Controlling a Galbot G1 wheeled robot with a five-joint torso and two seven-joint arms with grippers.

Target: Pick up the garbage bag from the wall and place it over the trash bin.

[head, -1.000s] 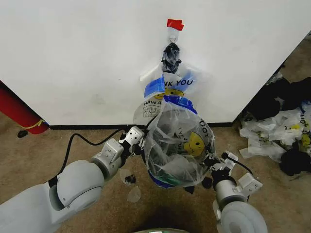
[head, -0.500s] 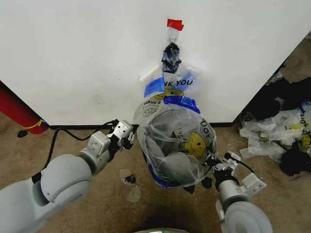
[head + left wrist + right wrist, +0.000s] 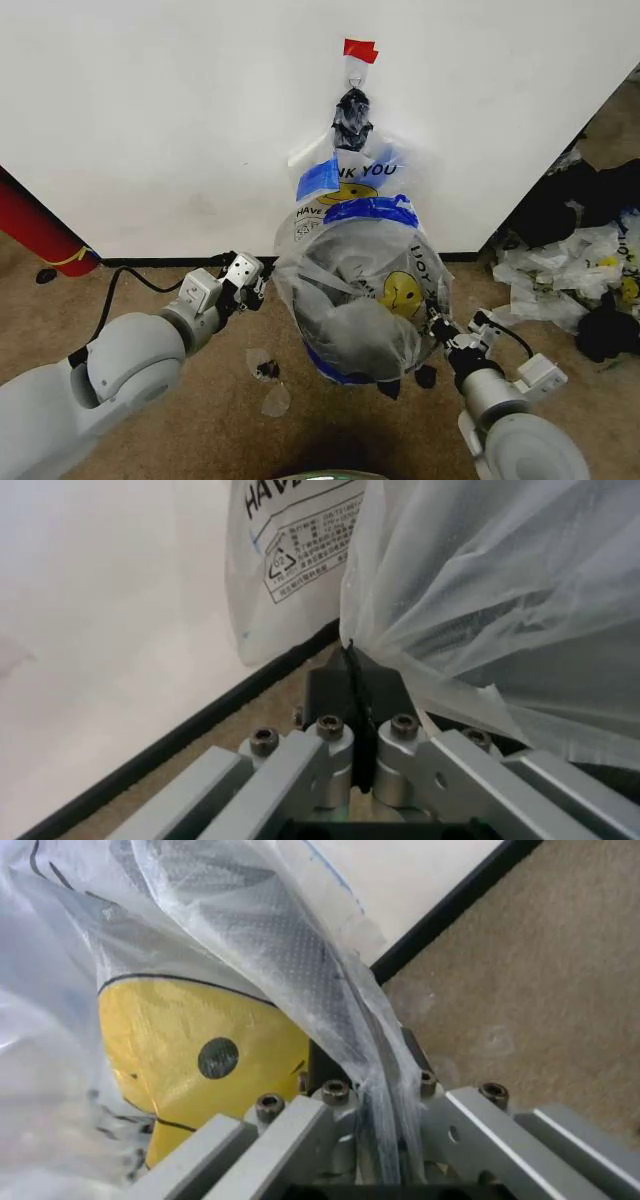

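Observation:
The garbage bag (image 3: 360,300), translucent white with a yellow smiley and blue tape, hangs stretched open between my two grippers in front of the wall (image 3: 150,120). My left gripper (image 3: 262,287) is shut on the bag's left edge; in the left wrist view its closed fingers (image 3: 352,676) pinch the plastic (image 3: 480,592). On the bag's right edge my right gripper (image 3: 437,322) is shut, and the film runs between its fingers (image 3: 318,1065) beside the smiley (image 3: 190,1057). The trash bin stands under the bag.
Another printed bag (image 3: 345,185) hangs on the wall under a black knotted wad (image 3: 352,115) and red tape (image 3: 360,48). A red cylinder (image 3: 35,230) leans at the left. Loose bags (image 3: 580,280) are piled at the right. Small scraps (image 3: 268,372) lie on the carpet.
My left gripper has drawn back to the left and my right gripper has risen slightly. The bag's mouth has stretched wider between them.

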